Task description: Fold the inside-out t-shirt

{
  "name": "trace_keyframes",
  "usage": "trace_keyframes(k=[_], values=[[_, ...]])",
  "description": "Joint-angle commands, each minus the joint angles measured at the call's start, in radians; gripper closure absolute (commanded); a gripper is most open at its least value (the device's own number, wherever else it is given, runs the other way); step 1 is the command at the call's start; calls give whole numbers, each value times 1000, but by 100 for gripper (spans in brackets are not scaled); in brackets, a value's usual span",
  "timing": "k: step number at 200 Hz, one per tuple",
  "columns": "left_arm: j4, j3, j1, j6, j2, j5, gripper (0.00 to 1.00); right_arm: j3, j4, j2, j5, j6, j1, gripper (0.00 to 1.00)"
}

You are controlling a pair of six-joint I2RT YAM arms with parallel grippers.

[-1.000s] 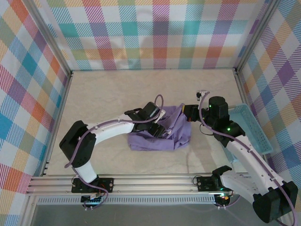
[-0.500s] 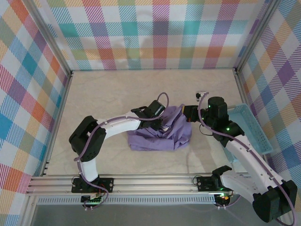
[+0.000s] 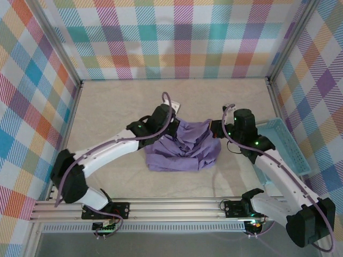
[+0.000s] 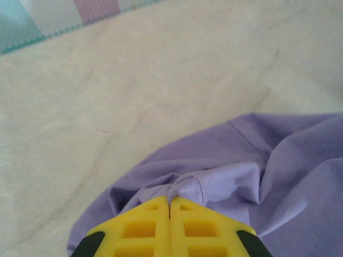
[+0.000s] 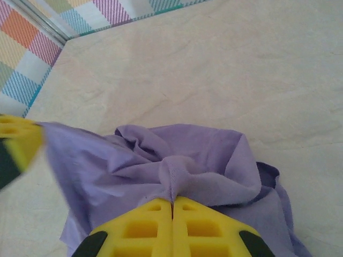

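While my left claw (image 4: 170, 199) and right claw (image 5: 172, 202) each pinch a bit of the purple t-shirt (image 3: 185, 152), bunched at the middle of the bench (image 3: 123, 101), I fear a hard pull could slip the thin cloth free.

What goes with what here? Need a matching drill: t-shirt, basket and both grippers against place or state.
Things:
1. t-shirt
2. basket
3. left gripper
4. right gripper

Place or state:
A. shut on a pinch of cloth at the t-shirt's right side
B. light blue, at the right edge of the table
C. lavender, bunched in a heap mid-table
D. shut on a pinch of cloth at the t-shirt's far left corner

Pairs: 1-C, 2-B, 3-D, 4-A
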Motion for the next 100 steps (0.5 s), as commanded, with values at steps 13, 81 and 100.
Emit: trace_keyframes(k=[13, 81, 100], values=[[-135, 114, 16, -97, -197, -69, 100, 191, -24, 43, -10, -44, -18, 100], [-252, 157, 26, -209, -351, -126, 100, 445, -21, 231, -171, -49, -18, 100], [-326, 114, 105, -295, -276, -136, 100, 499, -77, 418, -170, -56, -16, 100]])
